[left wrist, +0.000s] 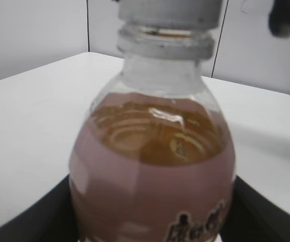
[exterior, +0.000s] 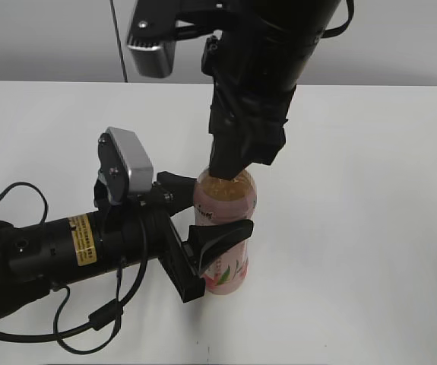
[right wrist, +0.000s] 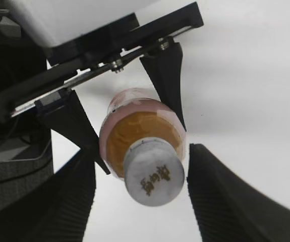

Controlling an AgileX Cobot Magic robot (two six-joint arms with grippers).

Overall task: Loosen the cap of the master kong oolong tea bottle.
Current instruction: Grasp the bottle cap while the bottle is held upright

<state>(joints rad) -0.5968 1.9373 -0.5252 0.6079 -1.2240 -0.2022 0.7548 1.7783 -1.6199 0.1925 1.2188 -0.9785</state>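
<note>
The master kong oolong tea bottle [exterior: 227, 262] stands upright on the white table, amber tea above a pink label. My left gripper [exterior: 216, 207] is shut on its body, one black finger on each side; in the left wrist view [left wrist: 152, 224] the bottle [left wrist: 155, 171] fills the frame. My right gripper [exterior: 227, 169] hangs straight over the bottle top and hides the cap in the exterior view. In the right wrist view the white cap [right wrist: 154, 176] sits between the open fingers [right wrist: 142, 199] with a gap on each side. The cap's lower edge shows in the left wrist view [left wrist: 170, 11].
The white table [exterior: 370, 228] spreads around the bottle, with a grey wall behind. The left arm's black cables [exterior: 89, 327] lie on the table at the front left. The left wrist camera housing [exterior: 131, 163] stands just left of the bottle.
</note>
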